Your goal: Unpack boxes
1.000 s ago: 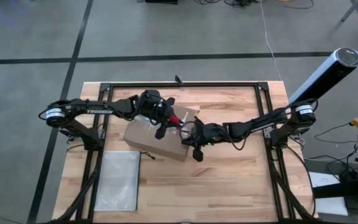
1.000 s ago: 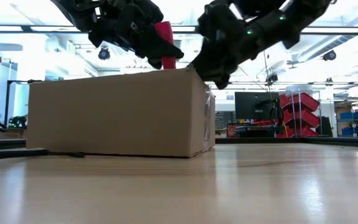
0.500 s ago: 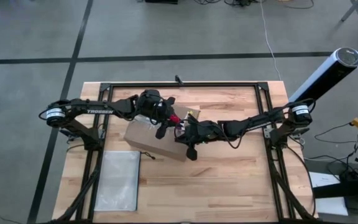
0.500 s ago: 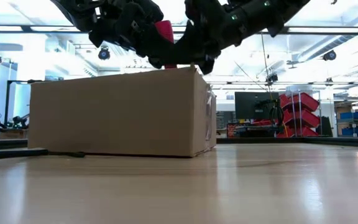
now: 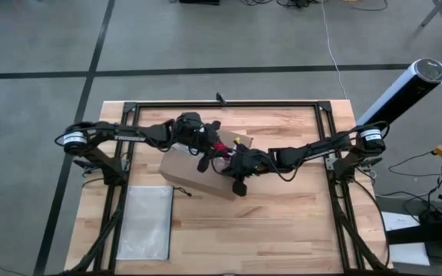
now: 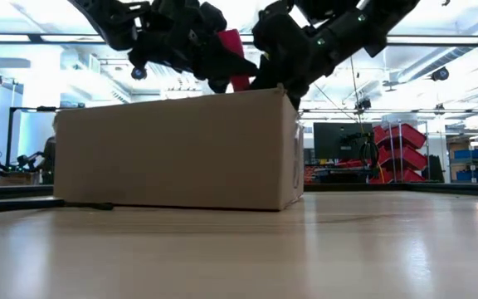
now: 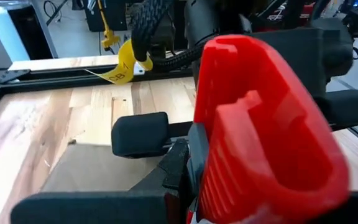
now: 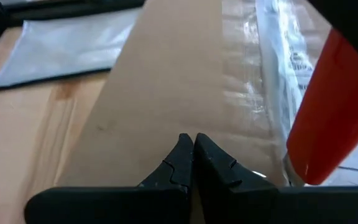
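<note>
I'm at the tape-cutting step: my left tool (image 5: 206, 157) grips the red knife (image 6: 237, 60) over the box (image 5: 198, 170) mid-tabletop (image 5: 282, 222). My right tool (image 8: 188, 163), shut and empty, presses its lid. The box's long axis runs diagonally, left-rear to right-front. Next I judge: draw the blade along the tape.

- From above, both arms cover much of the box (image 5: 194, 173) top, so we can't see its tape or label there.
- In the left wrist view the red knife (image 7: 263, 134) fills the picture and hides most of the box; its blade is cut off at the bottom edge.
- From table height, both arms run off the top edge.
- The pouch (image 8: 67, 46) runs off the right wrist picture's edge.
</note>
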